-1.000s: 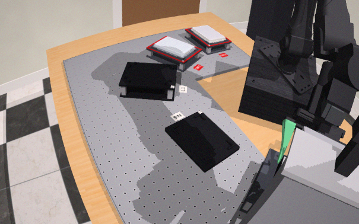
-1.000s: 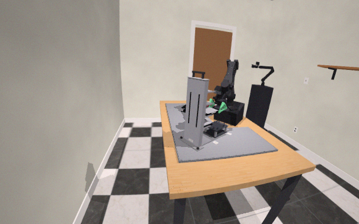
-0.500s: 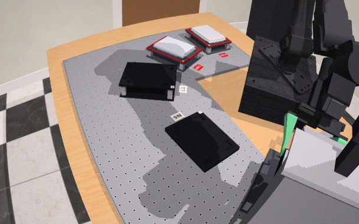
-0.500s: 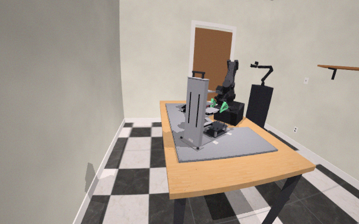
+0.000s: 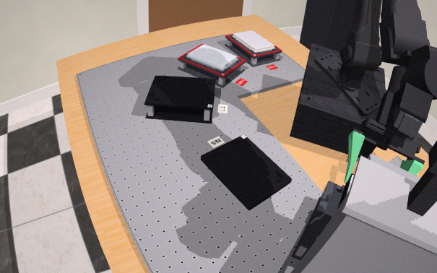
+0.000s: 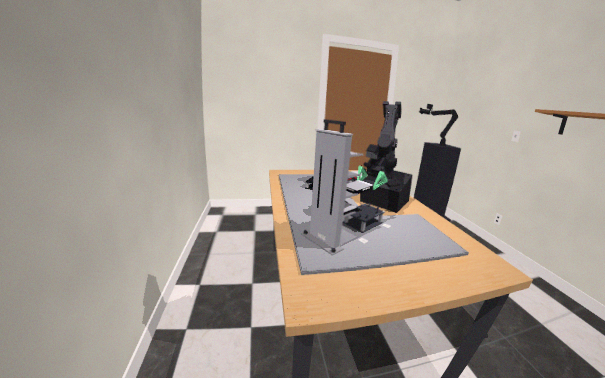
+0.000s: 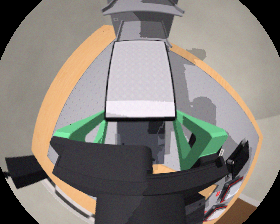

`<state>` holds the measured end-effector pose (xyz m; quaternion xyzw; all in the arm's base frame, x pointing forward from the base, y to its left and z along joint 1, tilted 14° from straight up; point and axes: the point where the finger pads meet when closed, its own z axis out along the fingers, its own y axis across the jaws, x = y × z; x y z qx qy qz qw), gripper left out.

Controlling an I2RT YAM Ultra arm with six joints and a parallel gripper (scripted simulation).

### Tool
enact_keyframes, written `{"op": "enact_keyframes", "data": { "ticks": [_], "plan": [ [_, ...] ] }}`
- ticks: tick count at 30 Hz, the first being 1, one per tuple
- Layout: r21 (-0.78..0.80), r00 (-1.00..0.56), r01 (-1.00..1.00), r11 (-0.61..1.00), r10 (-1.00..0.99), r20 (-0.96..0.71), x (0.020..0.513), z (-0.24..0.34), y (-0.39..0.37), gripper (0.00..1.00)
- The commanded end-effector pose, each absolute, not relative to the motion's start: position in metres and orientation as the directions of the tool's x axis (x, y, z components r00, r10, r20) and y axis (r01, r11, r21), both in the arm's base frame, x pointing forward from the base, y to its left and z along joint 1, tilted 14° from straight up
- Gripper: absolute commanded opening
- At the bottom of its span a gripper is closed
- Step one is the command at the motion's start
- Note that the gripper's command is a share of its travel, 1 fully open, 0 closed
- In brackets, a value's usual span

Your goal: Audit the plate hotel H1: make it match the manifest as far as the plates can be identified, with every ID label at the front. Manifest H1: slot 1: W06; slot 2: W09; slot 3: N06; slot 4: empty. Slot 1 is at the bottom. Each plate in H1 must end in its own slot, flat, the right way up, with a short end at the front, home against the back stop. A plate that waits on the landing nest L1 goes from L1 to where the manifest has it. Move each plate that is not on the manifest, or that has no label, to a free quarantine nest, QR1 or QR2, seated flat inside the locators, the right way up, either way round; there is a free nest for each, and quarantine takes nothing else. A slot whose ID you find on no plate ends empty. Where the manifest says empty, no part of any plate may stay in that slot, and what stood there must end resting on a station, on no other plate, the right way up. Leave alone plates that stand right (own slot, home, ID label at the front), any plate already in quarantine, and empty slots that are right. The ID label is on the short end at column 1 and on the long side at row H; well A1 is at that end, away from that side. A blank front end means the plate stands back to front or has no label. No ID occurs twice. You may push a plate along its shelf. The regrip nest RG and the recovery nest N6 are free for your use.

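My gripper (image 6: 367,183) (image 7: 140,114) is shut on the long sides of a pale plate (image 6: 358,186) (image 7: 140,75), held level outside the front of hotel H1 (image 5: 380,195) (image 6: 330,190) (image 7: 143,9). The plate's near short end shows no readable label in the wrist view. Pale shapes on lower shelves are too small to identify. Landing nest L1 (image 5: 181,92) carries no plate. Two red-rimmed quarantine nests (image 5: 225,74) (image 5: 274,53) each carry a plate: one translucent (image 5: 210,56), one white (image 5: 253,40). Plate IDs are unreadable.
Recovery nest N6 (image 5: 246,171) is black and bears no plate. Another black raised nest (image 6: 364,215) stands low beside the hotel; its tag is unreadable. The arm's dark base block (image 5: 331,112) stands behind the gripper. The hotel's top handle (image 6: 334,123) sticks up.
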<state>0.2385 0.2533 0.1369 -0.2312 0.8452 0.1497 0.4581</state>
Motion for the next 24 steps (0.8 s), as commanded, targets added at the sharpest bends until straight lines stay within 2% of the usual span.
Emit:
{"op": "enact_keyframes", "data": {
  "ticks": [1,6,7,9,23,24],
  "plan": [
    [0.044,-0.467,-0.519,0.853,-0.240,-0.851,0.234,0.140,0.248,0.86],
    [0.044,-0.467,-0.519,0.853,-0.240,-0.851,0.230,0.139,0.246,0.86],
    [0.063,-0.448,-0.516,0.855,-0.206,-0.870,0.235,0.154,0.251,0.86],
    [0.046,-0.465,-0.519,0.853,-0.237,-0.853,0.228,0.139,0.245,0.86],
    [0.044,-0.467,-0.519,0.853,-0.241,-0.851,0.214,0.134,0.236,0.86],
    [0.065,-0.449,-0.518,0.853,-0.206,-0.870,0.218,0.150,0.242,0.86]
  ]
}}
